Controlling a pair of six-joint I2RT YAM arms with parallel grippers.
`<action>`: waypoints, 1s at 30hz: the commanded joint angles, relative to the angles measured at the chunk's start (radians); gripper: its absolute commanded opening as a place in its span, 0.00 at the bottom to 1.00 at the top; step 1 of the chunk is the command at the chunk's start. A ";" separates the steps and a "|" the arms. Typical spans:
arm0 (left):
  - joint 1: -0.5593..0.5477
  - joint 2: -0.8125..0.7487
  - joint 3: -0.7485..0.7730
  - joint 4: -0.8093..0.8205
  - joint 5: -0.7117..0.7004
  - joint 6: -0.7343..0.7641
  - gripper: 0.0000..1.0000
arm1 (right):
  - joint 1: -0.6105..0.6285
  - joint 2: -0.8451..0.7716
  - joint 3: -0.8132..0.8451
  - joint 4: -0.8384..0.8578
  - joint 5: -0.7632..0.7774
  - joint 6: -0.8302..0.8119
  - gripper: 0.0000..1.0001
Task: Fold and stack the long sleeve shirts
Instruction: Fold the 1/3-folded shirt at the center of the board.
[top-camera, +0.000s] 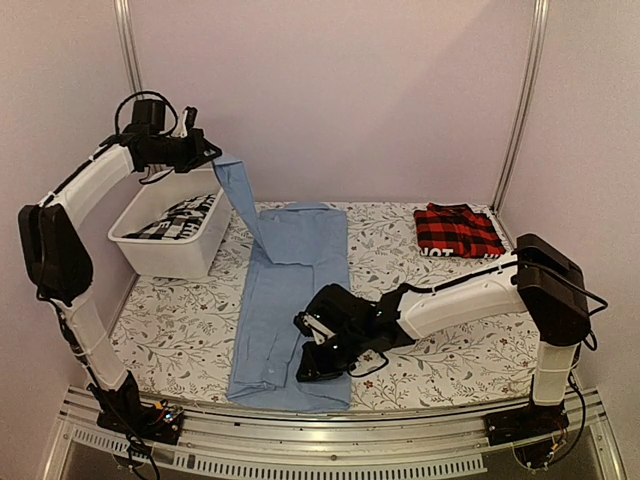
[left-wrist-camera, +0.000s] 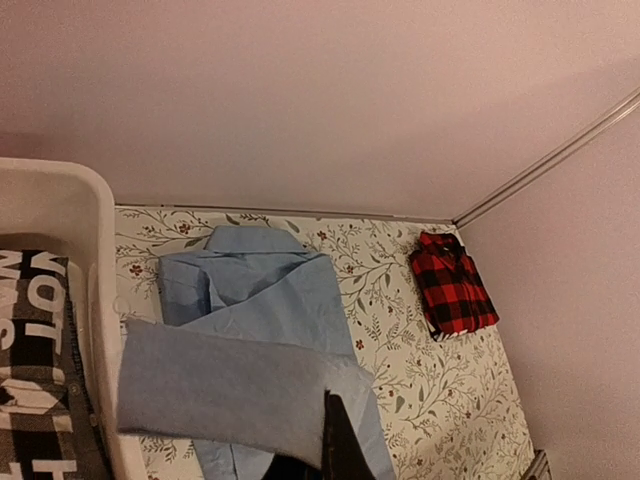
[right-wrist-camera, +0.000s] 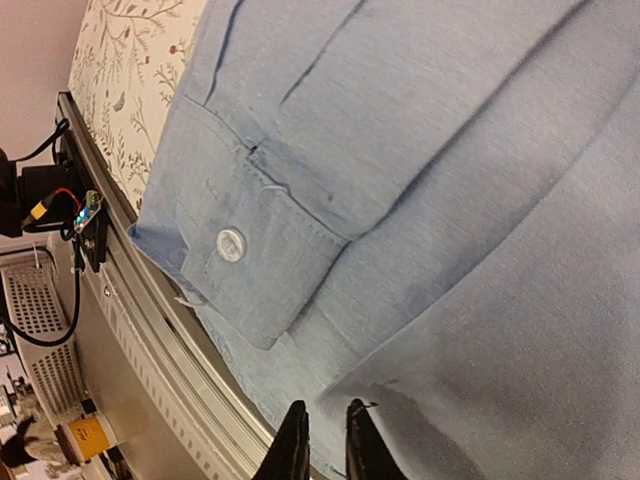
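light blue shirt (top-camera: 295, 290) lies lengthwise on the floral tabletop (top-camera: 400, 265), centre-left, with its buttoned cuff (right-wrist-camera: 232, 245) at the near edge. left hand (top-camera: 213, 153) is clamped on one sleeve (top-camera: 240, 195), holding it up beside the white bin (top-camera: 165, 250). right hand (right-wrist-camera: 322, 448) sits low over the shirt's near hem, fingers close together; can't tell if they pinch cloth. red-and-black plaid shirt (top-camera: 458, 230) lies folded at far right, well apart.

The blue shirt (top-camera: 300, 250) is matt cloth; the white bin (top-camera: 168, 260) smooth plastic.
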 joint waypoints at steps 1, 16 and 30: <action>-0.007 -0.074 -0.064 0.068 0.095 0.019 0.00 | -0.008 -0.001 0.038 0.026 -0.005 -0.020 0.20; -0.184 -0.157 -0.385 0.182 0.373 0.050 0.01 | -0.186 -0.203 -0.016 -0.022 0.166 -0.063 0.56; -0.396 -0.184 -0.550 0.085 0.420 0.121 0.02 | -0.462 -0.195 -0.011 0.032 0.166 -0.144 0.53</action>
